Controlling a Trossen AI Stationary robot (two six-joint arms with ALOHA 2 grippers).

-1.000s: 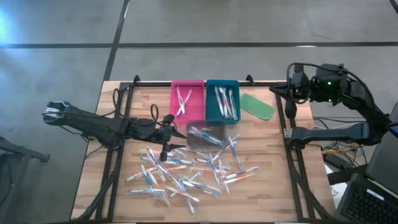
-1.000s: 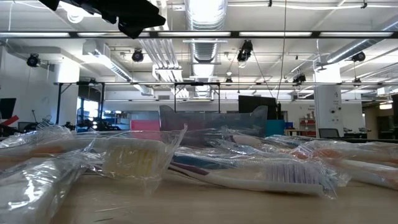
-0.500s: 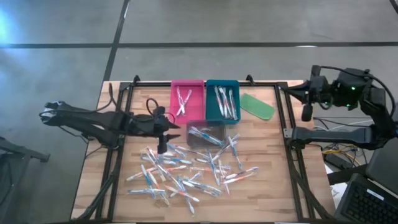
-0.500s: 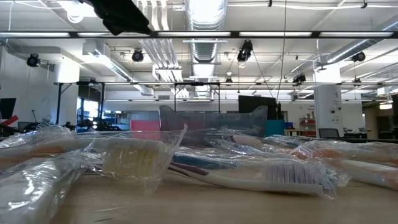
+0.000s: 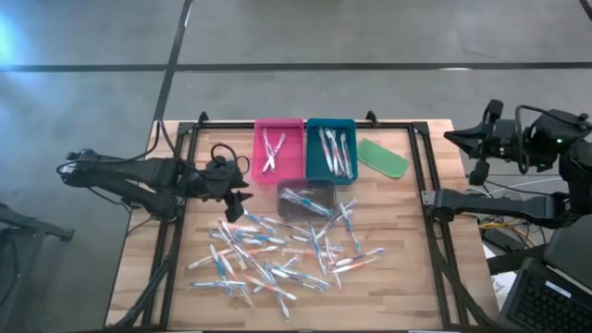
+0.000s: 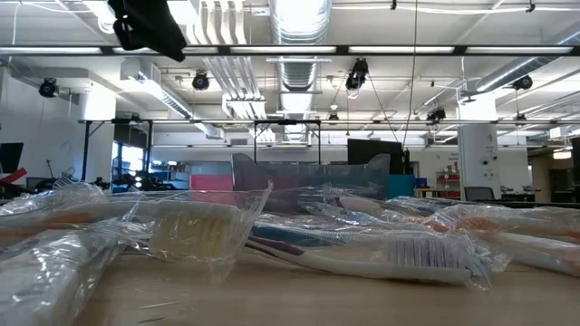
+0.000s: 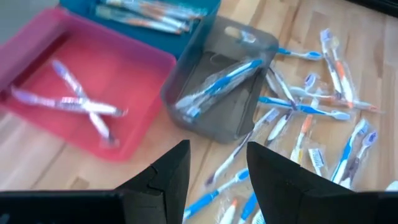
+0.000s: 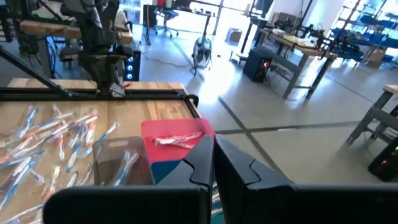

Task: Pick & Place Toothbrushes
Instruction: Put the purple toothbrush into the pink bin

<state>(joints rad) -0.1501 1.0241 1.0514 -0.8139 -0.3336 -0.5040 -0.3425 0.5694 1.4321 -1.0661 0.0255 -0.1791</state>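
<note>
Many wrapped toothbrushes (image 5: 277, 254) lie loose on the wooden table, seen close up in the low view (image 6: 362, 249). A few lie in the pink tray (image 5: 277, 148), several in the teal tray (image 5: 331, 148), and blue ones in the clear grey tray (image 7: 217, 87). My left gripper (image 5: 236, 205) hangs open above the table's left part, left of the grey tray (image 5: 306, 197), with nothing between its fingers (image 7: 217, 180). My right gripper (image 5: 481, 157) is shut and empty, out past the table's right edge (image 8: 214, 158).
A flat green oblong piece (image 5: 383, 157) lies right of the teal tray. A black frame rail (image 5: 421, 185) runs along the table's right side, another along the left (image 5: 180, 185). Bare wood shows at the near edge (image 5: 388, 305).
My left gripper has risen and drawn back toward the table's left edge, away from the pile, tipping down from pointing more sideways and rolling. It stays open. My right gripper has moved right, out past the table's right edge, still shut.
</note>
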